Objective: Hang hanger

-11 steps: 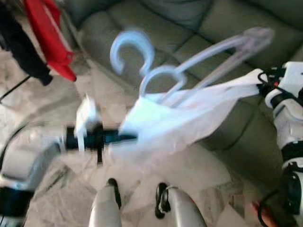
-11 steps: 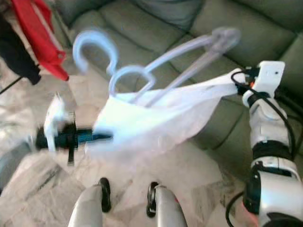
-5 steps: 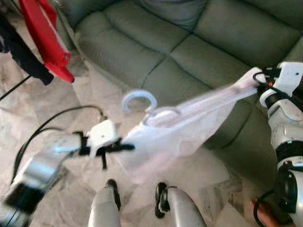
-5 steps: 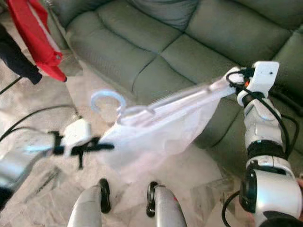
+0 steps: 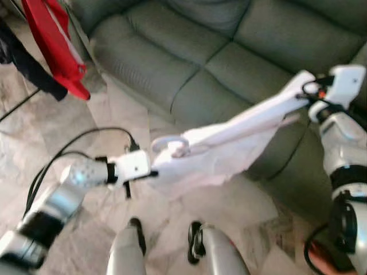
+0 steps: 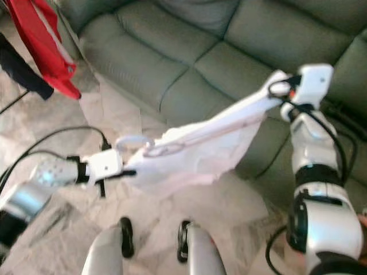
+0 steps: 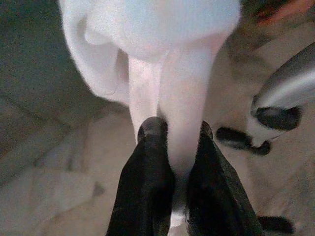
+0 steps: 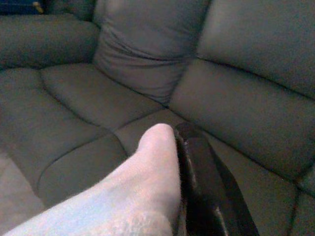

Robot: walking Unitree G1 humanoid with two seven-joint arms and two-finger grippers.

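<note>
A white garment (image 5: 229, 143) is stretched in the air in front of the sofa, between my two grippers. Pale plastic hanger hooks (image 5: 167, 143) stick out at its lower left end; the hangers' long arms lie along the outside of the cloth. My left gripper (image 5: 150, 172) is shut on the garment's low end, and the left wrist view shows both black fingers (image 7: 152, 162) pinching white cloth (image 7: 162, 29). My right gripper (image 5: 304, 91) holds the high end, where one black finger (image 8: 197, 162) presses against the cloth (image 8: 142, 196).
A grey-green sofa (image 5: 189, 51) lies straight ahead and close. A red garment (image 5: 54, 40) and a dark one (image 5: 26, 69) hang at the upper left. Below the garment my two legs (image 5: 166, 249) stand on a marble floor (image 5: 34, 137). Black cables (image 5: 74, 146) loop by the left arm.
The hanger hooks have dropped from standing up above the garment to lying low along it. The garment is now pulled straighter between the grippers, both of which still hold it.
</note>
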